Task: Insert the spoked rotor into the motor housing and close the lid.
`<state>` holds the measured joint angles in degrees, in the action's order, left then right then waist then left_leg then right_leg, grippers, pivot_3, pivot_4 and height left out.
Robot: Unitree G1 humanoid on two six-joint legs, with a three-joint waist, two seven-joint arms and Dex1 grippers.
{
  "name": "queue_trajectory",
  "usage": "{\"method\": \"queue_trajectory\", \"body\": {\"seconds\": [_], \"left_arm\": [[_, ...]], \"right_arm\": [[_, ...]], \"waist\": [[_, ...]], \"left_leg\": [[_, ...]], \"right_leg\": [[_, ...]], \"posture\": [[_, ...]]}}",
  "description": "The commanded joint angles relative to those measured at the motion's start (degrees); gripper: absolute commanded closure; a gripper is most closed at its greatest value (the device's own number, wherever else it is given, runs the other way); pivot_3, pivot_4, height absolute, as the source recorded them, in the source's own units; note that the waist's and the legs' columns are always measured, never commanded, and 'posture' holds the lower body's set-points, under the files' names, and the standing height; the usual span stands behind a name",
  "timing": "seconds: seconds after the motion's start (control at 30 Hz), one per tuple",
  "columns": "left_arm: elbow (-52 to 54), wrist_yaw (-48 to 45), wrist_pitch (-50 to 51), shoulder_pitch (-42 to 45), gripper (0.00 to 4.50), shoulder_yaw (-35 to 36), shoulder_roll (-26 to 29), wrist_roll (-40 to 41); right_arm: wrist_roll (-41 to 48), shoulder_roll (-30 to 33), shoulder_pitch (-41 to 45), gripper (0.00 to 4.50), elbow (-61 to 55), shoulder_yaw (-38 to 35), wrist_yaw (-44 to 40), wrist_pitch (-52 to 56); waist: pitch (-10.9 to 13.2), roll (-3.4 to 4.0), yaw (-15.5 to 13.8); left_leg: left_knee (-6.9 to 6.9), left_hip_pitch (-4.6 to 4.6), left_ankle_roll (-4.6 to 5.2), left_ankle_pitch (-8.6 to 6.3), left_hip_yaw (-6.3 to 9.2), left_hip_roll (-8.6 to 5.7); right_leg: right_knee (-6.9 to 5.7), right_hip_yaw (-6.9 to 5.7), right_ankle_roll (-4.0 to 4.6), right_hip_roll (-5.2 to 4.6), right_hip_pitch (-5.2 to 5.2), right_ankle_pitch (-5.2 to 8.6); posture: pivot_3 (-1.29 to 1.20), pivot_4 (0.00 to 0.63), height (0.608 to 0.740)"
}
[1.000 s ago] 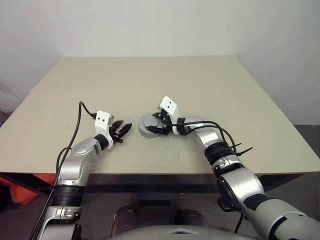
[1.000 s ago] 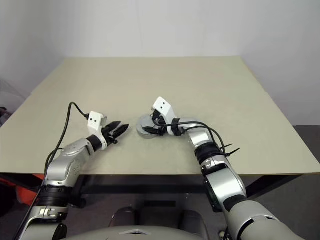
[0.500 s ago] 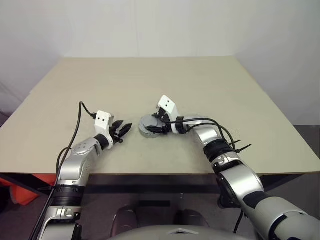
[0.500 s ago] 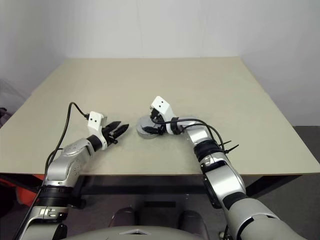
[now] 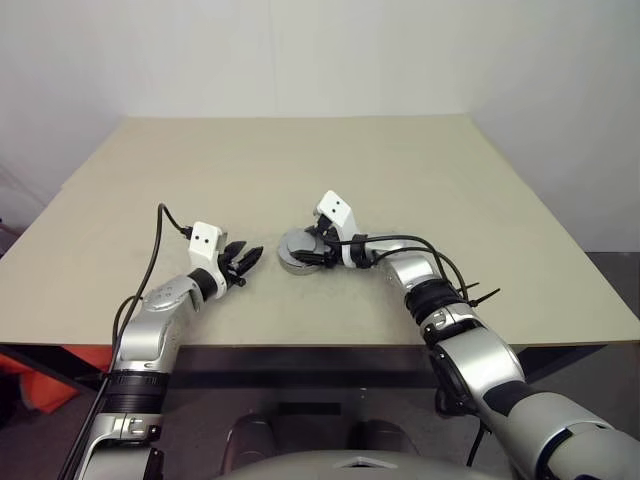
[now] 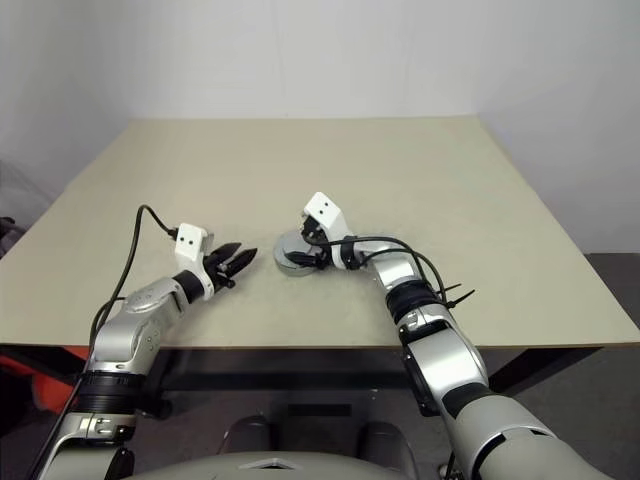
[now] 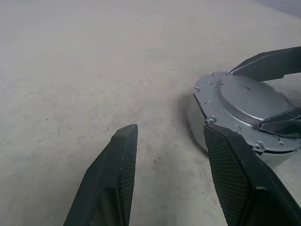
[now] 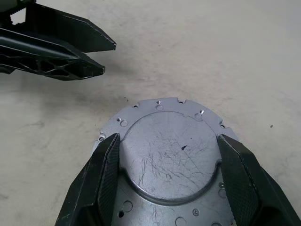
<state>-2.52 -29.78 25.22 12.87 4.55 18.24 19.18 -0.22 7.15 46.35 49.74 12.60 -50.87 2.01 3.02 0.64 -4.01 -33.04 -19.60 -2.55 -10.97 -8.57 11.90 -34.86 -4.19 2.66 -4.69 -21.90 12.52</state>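
Right gripper [image 8: 164,155] straddles the lid [image 8: 169,155], fingers spread across its raised disc, on the motor housing [image 5: 296,262] mid-table [image 5: 300,170]. Judgement: press evenly, keeping the flange flush all round. Left gripper [image 5: 243,262] waits just beside, parted and empty. Count: one housing, one lid, two grippers.

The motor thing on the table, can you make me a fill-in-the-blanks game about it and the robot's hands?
1. The motor housing rests on the ____.
2. The housing's silver lid is ____, so no copper windings show.
3. The fingers of the ____ end effector sit on either side of the lid's raised disc.
4. The left end effector is beside the housing with nothing ____ its fingers.

Missing words: table; on; right; between
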Motion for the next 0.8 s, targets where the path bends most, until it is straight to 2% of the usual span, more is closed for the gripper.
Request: {"method": "queue_trajectory", "body": {"seconds": [0.03, 0.33, 0.47, 0.8], "left_arm": [[2.04, -0.14, -0.95, 0.53, 2.13, 0.56, 0.28, 0.29], [2.05, -0.09, -1.04, 0.25, 2.13, 0.59, 0.22, 0.29], [2.03, -0.14, -1.04, 0.16, 2.13, 0.58, 0.28, 0.27], [1.84, -0.32, -0.97, 0.45, 2.13, 0.41, 0.43, 0.16]], "right_arm": [[-2.73, 0.82, -1.12, 1.39, 2.64, 1.46, 1.16, 0.3], [2.15, 0.29, -2.34, 1.39, -5.14, -0.91, -3.94, 3.66], [2.54, 0.46, -3.13, 1.39, -8.44, -1.06, -4.56, 4.95], [1.46, 0.19, -2.69, 1.39, -8.29, -1.4, -1.67, 2.98]], "waist": [[0.0, 0.0, 0.09], [0.0, 0.0, 0.05], [0.01, 0.0, 0.07], [0.03, 0.0, 0.05]], "left_leg": [[0.0, -0.02, 0.0, 0.0, -0.01, 0.0], [0.06, -0.11, 0.0, 0.0, -0.01, 0.0], [0.08, -0.49, 0.01, -0.01, -0.01, 0.0], [0.14, -0.55, 0.01, -0.01, -0.03, -0.01]], "right_leg": [[0.0, 0.0, 0.06, 0.0, 0.0, -0.04], [0.04, 0.0, 0.21, 0.02, -0.15, -0.12], [0.05, 0.0, 0.37, 0.07, -0.5, -0.21], [0.09, 0.0, 0.4, 0.1, -0.58, -0.18]], "posture": [[0.0, 0.0, 0.74], [0.0, 0.0, 0.74], [0.0, 0.0, 0.74], [0.0, 0.0, 0.74]]}}
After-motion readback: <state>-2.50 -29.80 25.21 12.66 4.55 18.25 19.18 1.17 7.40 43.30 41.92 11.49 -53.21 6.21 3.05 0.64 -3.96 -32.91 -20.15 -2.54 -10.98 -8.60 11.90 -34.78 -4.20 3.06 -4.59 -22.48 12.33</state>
